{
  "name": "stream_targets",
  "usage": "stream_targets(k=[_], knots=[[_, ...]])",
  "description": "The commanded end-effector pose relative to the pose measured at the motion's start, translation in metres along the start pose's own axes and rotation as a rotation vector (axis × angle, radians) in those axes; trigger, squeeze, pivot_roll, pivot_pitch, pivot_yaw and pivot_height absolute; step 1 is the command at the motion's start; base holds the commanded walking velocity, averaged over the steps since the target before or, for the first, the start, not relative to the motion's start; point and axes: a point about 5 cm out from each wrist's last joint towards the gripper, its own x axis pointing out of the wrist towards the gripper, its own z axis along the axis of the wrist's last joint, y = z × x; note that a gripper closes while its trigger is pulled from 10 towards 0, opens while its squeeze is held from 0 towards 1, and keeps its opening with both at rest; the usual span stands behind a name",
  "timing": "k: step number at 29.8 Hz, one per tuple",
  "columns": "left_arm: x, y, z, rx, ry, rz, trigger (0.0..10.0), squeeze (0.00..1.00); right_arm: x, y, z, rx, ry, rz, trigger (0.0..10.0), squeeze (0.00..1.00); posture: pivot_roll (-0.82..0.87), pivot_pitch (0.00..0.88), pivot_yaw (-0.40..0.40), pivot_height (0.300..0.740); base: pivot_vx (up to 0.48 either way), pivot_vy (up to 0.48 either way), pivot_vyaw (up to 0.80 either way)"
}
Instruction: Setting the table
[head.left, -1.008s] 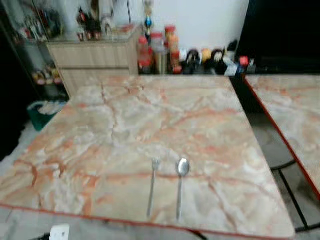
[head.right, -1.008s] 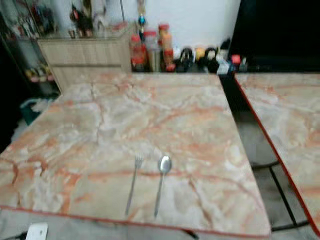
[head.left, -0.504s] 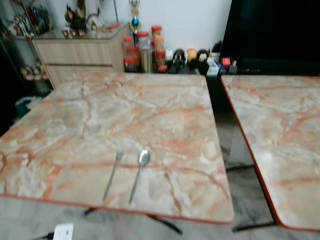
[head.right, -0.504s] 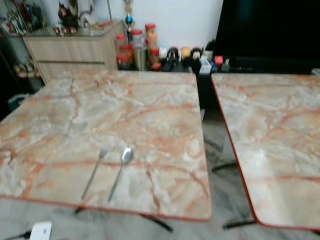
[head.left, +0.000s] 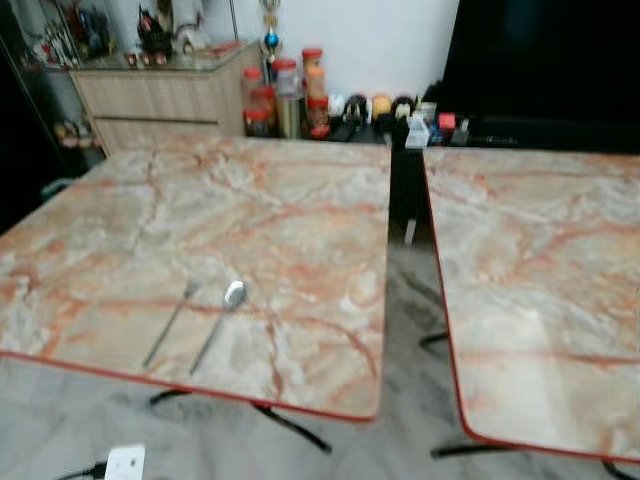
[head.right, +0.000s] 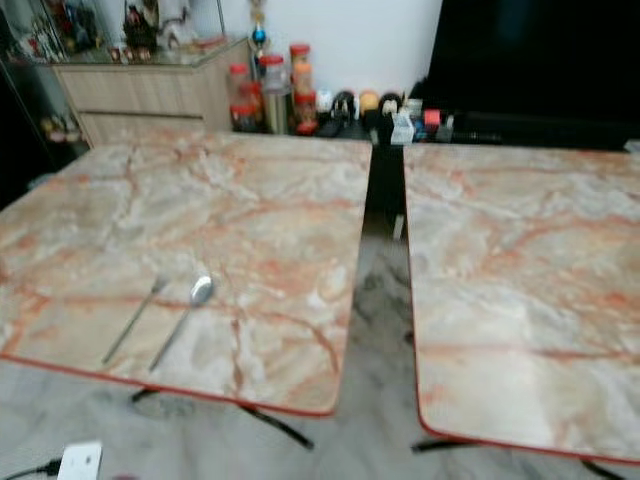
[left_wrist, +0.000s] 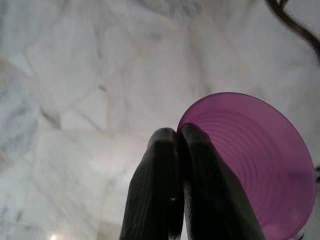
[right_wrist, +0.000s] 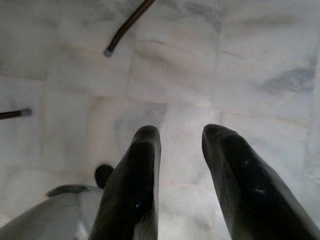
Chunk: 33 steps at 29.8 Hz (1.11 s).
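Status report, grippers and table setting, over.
Left gripper shut on purple cup rim, right gripper open. Fork and spoon on left table.

2 tables side by side: left table (head.left: 250, 200), right table (head.left: 540, 280), floor gap between. Fork (head.left: 170, 324) lies left of spoon (head.left: 220, 323), near the left table's front edge. Cabinet (head.left: 165, 95) and jars (head.left: 285, 95) behind. White part of left gripper in front.

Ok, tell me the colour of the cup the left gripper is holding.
Purple. The cup is pinched at its rim by the left gripper; the left wrist view shows it best.
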Motion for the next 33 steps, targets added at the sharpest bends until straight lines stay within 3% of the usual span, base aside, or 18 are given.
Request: stream_targets(k=[1,9,33], knots=[[0.0003,0.0007,0.0019,-0.004,-0.004,0.004,10.0,0.0,-0.0008,-0.0046,-0.0004,0.012,-0.002,-0.015,10.0,0.0,0.03,0.06,-0.01,0.74,0.0,-0.379,0.0],[0.0004,-0.0006,0.0023,-0.001,-0.003,0.002,10.0,0.0,-0.0006,-0.0049,0.0011,-0.03,-0.006,-0.016,10.0,0.0,0.03,0.06,-0.01,0.74,0.0,-0.379,0.0],[0.0002,-0.0019,0.0007,0.01,0.001,-0.008,10.0,0.0,-0.0011,-0.0048,-0.0013,0.0,0.001,-0.016,10.0,0.0,0.03,0.04,-0.01,0.74,0.0,-0.378,0.02]])
